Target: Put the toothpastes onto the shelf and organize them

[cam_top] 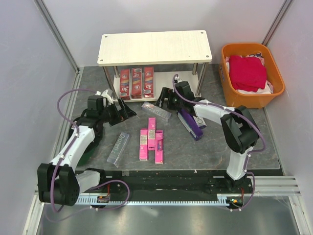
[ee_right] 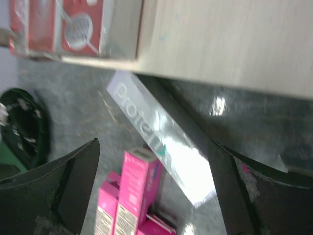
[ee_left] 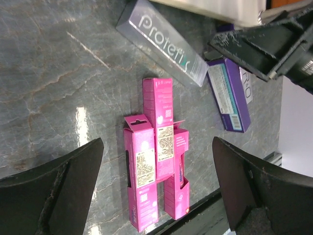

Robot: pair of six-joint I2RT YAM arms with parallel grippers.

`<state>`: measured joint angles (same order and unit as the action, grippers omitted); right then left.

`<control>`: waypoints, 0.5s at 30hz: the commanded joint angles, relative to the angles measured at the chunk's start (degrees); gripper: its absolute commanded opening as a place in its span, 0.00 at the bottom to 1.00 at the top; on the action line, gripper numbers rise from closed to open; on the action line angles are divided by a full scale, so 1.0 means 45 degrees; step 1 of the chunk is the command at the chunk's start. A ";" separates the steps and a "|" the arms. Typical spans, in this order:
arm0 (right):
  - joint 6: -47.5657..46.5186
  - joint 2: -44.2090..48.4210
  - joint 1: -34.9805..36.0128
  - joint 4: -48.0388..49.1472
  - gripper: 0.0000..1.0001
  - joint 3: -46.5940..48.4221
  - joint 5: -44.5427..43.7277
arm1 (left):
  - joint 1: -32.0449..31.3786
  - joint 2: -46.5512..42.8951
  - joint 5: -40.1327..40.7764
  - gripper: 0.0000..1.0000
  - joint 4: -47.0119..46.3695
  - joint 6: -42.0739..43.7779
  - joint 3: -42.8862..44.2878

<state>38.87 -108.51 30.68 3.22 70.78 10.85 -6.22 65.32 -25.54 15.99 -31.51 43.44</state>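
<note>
1. Nearest the arm bases, a silver-grey carton (cam_top: 118, 148) lies flat on the counter (cam_top: 205, 152).
2. Just to its right, three pink cartons (cam_top: 151, 141) lie bunched together, touching.
3. The left hand (cam_top: 124, 111) is spread wide and empty. The right hand (cam_top: 164, 99) is also wide apart, holding nothing, close to the shelf's lower board.
4. A second silver-grey carton (cam_top: 156, 110) lies between the hands. A purple carton (cam_top: 190, 125) and a white carton (cam_top: 200, 121) lie touching under the right arm.
5. Three red cartons (cam_top: 137, 82) sit side by side on the lower board of the shelf (cam_top: 154, 46).
6. An orange basket (cam_top: 230, 73) with red cloth sits far right.
</note>
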 commanded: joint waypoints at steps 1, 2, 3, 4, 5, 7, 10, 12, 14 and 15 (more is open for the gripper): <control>-0.1410 0.1728 0.0546 -0.1710 0.98 -0.0475 -0.1511 | -0.0843 0.0835 0.0498 0.99 -0.0194 0.0615 0.0561; -0.1528 0.1962 0.0624 -0.2177 0.98 -0.0650 -0.2132 | -0.1038 0.0991 0.0616 0.99 -0.0136 0.0615 0.0658; -0.1838 0.2390 0.0740 -0.2433 0.98 -0.0768 -0.2331 | -0.1369 0.1166 0.0849 0.99 -0.0116 0.0595 0.0814; -0.1977 0.2607 0.0819 -0.2667 0.98 -0.0962 -0.2894 | -0.1527 0.1381 0.0967 0.99 -0.0096 0.0557 0.0873; -0.2152 0.3015 0.0897 -0.3211 0.98 -0.1041 -0.3751 | -0.1799 0.1499 0.1046 0.99 -0.0077 0.0537 0.0932; -0.2504 0.3427 0.0937 -0.3702 0.98 -0.1411 -0.4478 | -0.2015 0.1772 0.1222 0.99 -0.0096 0.0439 0.1108; -0.2836 0.4287 0.0956 -0.4504 0.98 -0.1957 -0.5690 | -0.2270 0.2143 0.1320 0.99 -0.0115 0.0439 0.1342; -0.3032 0.4815 0.0976 -0.5051 0.98 -0.2193 -0.6585 | -0.2348 0.2378 0.1262 0.99 -0.0135 0.0459 0.1537; -0.3266 0.5049 0.0956 -0.5596 0.98 -0.2409 -0.7038 | -0.2387 0.2670 0.1203 0.99 -0.0174 0.0459 0.1693; -0.3345 0.5109 0.0956 -0.5735 0.98 -0.2487 -0.7214 | -0.2407 0.2749 0.1145 0.99 -0.0193 0.0459 0.1714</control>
<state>27.27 -88.03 35.00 -16.36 61.30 -12.86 -16.64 75.96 -21.15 16.38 -31.40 48.10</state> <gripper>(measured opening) 0.982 0.994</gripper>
